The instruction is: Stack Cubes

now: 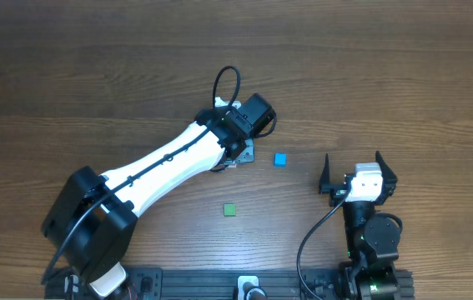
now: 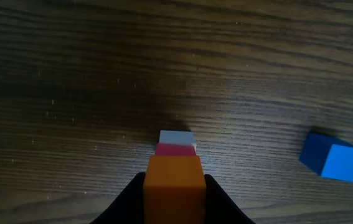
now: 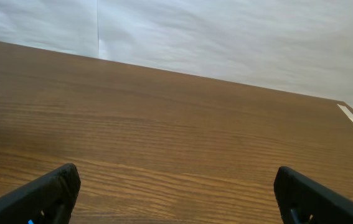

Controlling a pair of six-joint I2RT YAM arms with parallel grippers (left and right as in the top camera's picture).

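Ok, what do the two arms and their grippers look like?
Left arm: long white link, black joints, black cable loop at the wrist; left gripper has black fingers. Right arm: black joints, curved black cable; right gripper has a white body and black fingers.

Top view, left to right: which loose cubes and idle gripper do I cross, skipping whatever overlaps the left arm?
First the green cube, then the blue cube, then the right gripper, open.

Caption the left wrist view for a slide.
Left gripper holds an orange cube over a pink cube and a grey cube; blue cube lies apart.
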